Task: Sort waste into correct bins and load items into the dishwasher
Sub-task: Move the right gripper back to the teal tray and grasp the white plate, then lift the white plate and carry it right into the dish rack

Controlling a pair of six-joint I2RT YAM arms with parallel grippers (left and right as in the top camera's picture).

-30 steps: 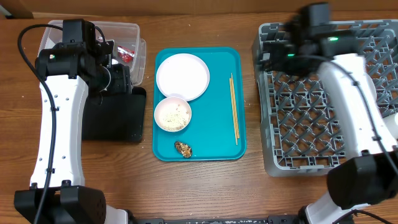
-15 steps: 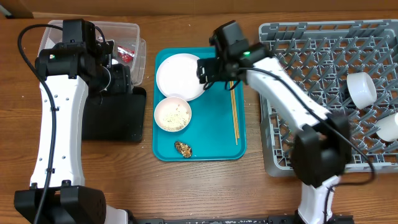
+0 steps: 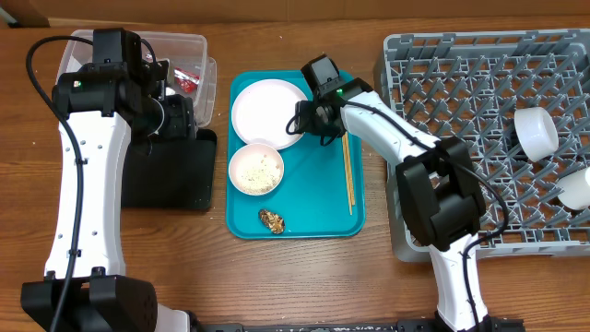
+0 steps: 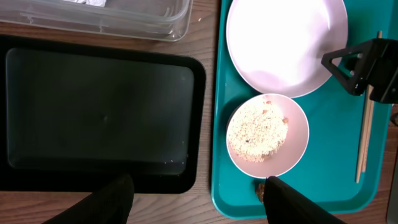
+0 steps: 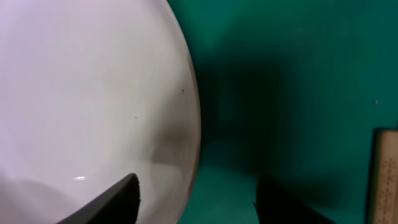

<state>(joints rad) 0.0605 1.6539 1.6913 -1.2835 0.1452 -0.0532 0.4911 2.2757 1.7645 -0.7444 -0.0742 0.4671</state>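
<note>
A round white plate [image 3: 269, 112] lies at the back of the teal tray [image 3: 323, 212]. My right gripper [image 3: 309, 120] is open at the plate's right rim. In the right wrist view one finger is over the plate [image 5: 87, 93] and the other over the tray, so the gripper [image 5: 196, 199] straddles the rim. A bowl of rice [image 3: 255, 170] sits in front of the plate, with a brown scrap [image 3: 271, 219] nearer me. The chopsticks [image 3: 348, 161] lie to the right. My left gripper [image 3: 177, 118] is open and empty, high over the black tray [image 3: 171, 175].
The clear tub [image 3: 198, 51] behind the black tray holds a red wrapper [image 3: 189, 81]. The grey dish rack [image 3: 461, 138] stands at the right and holds a white cup [image 3: 535, 131] and a bowl [image 3: 576, 189] at its right side.
My right arm swung left from the dish rack to the teal tray and came down at the plate's right rim. The left arm has not moved.
</note>
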